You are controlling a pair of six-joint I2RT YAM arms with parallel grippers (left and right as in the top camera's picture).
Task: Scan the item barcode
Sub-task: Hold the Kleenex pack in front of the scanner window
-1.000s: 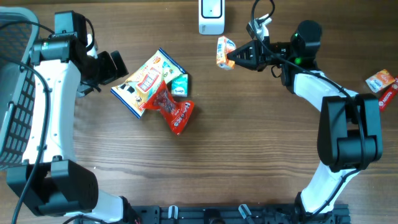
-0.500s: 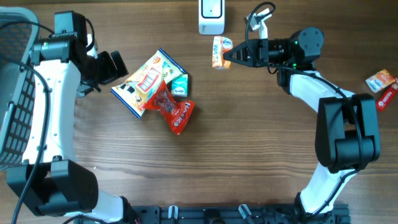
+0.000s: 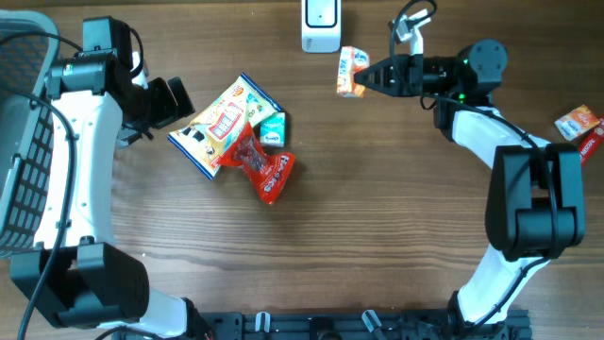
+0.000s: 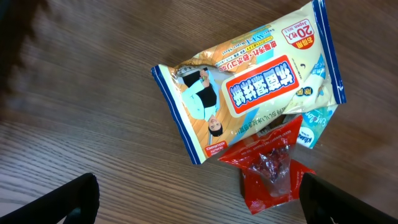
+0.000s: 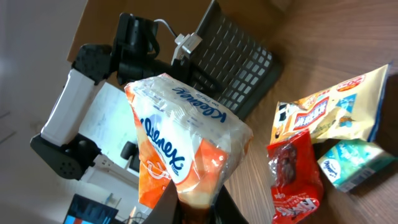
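Nearest on the worktop (image 3: 377, 217) lie a red snack pouch (image 3: 267, 168) and, just beyond it, a pack of wipes (image 3: 225, 118). The left pincer (image 3: 173, 99) hovers at their left, spread wide and empty. Farther off, the right pincer (image 3: 366, 76) is clamped narrow on the tissue pack (image 3: 349, 73), its arm reaching leftward. The pack's long axis runs roughly near to far. The scanner (image 3: 321, 24) stands at the far edge, just left of and beyond the pack, not touching it. The right arm is much the closer, so the next move looks like a short shift right and farther. Where the barcode sits I cannot tell.
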